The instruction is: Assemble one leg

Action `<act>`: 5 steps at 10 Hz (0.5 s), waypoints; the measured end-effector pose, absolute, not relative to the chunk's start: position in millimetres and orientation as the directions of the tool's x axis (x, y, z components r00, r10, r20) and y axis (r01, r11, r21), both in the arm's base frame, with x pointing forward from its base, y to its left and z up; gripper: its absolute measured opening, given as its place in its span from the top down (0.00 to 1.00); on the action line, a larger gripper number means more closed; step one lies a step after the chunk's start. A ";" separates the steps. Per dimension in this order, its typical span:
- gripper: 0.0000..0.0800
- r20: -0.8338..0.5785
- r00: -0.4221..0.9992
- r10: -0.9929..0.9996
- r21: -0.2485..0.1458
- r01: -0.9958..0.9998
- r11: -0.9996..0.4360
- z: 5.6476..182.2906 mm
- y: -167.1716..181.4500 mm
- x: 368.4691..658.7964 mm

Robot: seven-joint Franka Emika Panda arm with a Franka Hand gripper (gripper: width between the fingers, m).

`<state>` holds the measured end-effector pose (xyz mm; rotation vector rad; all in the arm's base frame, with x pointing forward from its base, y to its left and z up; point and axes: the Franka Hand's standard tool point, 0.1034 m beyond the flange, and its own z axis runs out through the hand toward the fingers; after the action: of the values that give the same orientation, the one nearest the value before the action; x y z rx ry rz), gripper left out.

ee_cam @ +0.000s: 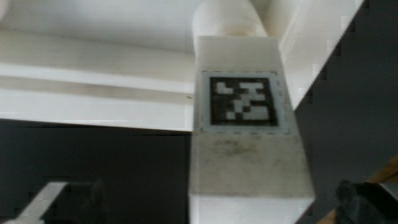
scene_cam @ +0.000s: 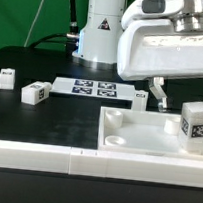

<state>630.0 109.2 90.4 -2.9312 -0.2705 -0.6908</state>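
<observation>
In the wrist view a white leg (ee_cam: pixel 242 150) with a square black-and-white tag runs lengthwise between my fingers. My gripper (ee_cam: pixel 210 203) is open; the dark fingertips (ee_cam: pixel 54 205) stand well clear of the leg on both sides. In the exterior view my gripper (scene_cam: pixel 155 94) hangs low just behind the white tray-like panel (scene_cam: pixel 137 133), next to a small tagged piece (scene_cam: pixel 140 94) on the black table. Another leg (scene_cam: pixel 195 121) stands upright at the panel's right end.
Two more legs (scene_cam: pixel 6 77) (scene_cam: pixel 33 93) lie on the table at the exterior view's left. The marker board (scene_cam: pixel 96 88) lies behind the panel, in front of the arm's base. A white rail (scene_cam: pixel 44 156) runs along the front.
</observation>
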 end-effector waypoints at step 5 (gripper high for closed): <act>0.19 0.189 0.966 0.175 -0.142 0.204 -0.969 86.2 119.9 630.8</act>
<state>630.8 119.9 86.2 -2.9548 -0.2869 -0.2632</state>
